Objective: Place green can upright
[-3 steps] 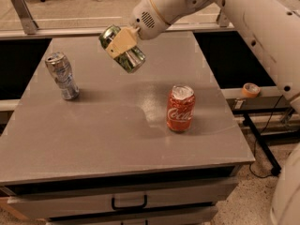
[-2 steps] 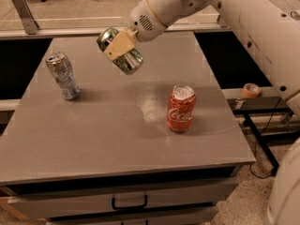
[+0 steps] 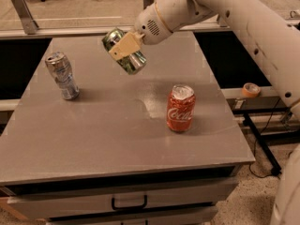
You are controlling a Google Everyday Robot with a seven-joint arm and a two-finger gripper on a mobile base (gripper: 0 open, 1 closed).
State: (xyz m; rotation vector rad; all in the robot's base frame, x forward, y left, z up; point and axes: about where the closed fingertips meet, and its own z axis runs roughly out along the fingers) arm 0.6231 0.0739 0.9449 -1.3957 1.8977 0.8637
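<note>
The jaws grip the green-and-white aluminium drink can, which hangs tilted above the far middle of the grey worktop (not touching it), beyond the upright red cola can.

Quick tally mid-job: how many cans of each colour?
Green-and-white aluminium can: 1, tilted, clamped in the gripper above the grey table.
Silver, pale-blue dented can: 1, standing on the table.
Red Coca-Cola can: 1, upright on the table.
Total: 3 cans.
</note>
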